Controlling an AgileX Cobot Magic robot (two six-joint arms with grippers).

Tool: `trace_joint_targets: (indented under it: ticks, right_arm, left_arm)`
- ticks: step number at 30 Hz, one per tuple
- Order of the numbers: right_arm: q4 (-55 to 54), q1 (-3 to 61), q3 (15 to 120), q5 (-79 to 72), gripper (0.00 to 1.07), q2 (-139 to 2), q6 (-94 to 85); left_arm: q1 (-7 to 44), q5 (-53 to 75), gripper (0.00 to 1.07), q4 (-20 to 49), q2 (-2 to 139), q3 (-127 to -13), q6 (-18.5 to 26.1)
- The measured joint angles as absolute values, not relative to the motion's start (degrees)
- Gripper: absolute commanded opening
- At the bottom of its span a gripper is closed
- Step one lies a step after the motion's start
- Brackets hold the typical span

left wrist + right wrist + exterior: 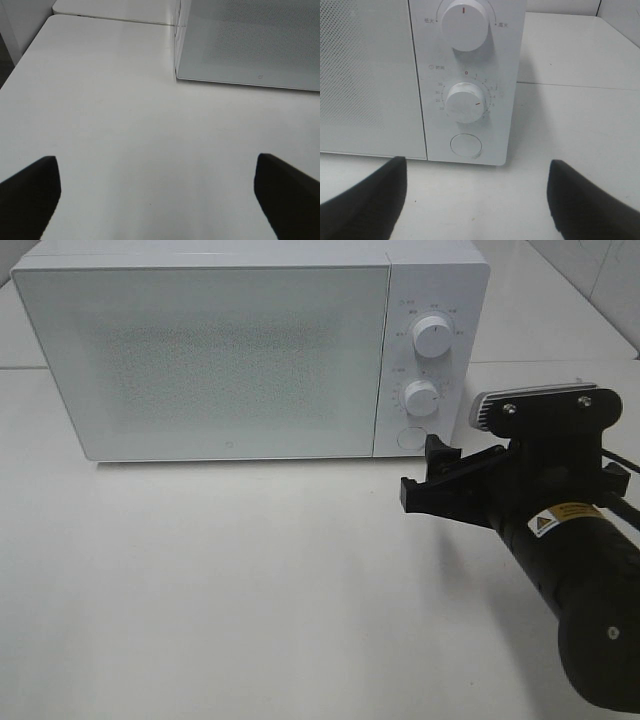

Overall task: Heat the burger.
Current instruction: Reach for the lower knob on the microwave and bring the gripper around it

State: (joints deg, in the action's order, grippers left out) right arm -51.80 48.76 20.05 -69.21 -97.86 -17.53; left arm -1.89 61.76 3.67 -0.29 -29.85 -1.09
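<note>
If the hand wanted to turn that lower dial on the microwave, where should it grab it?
By the round rim of the lower dial, a finger on either side, coming straight at the front of the microwave. The dial is a stubby cylinder sticking out toward the open right hand.

White microwave (pixel 262 352), speckled door (pixel 205 365), black right claw (pixel 422 472).

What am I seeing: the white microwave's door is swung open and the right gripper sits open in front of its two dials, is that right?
Not quite. The microwave door is shut, as the exterior high view shows. The right gripper does sit open in front of the upper dial and lower dial.
</note>
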Motion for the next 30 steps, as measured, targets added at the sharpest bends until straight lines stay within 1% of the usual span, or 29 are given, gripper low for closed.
trace_joint_targets:
  ticks: [3,7,18,22,27,30]
  right_arm:
    - [-54.5,50.3,21.4,-69.3,0.76,-98.5,-18.7]
    - [-56.0,50.5,21.5,-69.3,0.76,-98.5,-19.2]
    - [-56.4,50.5,21.5,-69.3,0.82,-98.5,-19.2]
    - [-56.4,50.5,21.5,-69.3,0.82,-98.5,-18.6]
    - [-56.2,48.6,21.5,-69.3,0.81,-98.5,-16.2]
    - [-53.6,45.3,23.1,-69.4,0.8,-98.5,-15.8]
  left_arm:
    - [-1.9,61.8,0.98,3.7,-0.3,-29.9,-1.1]
    - [-1.9,61.8,0.98,3.7,-0.3,-29.9,-1.1]
    - [-1.9,61.8,0.98,3.7,-0.3,-29.9,-1.1]
    - [-1.9,61.8,0.98,3.7,-0.3,-29.9,-1.1]
    - [-1.9,61.8,0.98,3.7,-0.3,-29.9,-1.1]
    - [-1.9,61.8,0.98,3.7,-0.3,-29.9,-1.1]
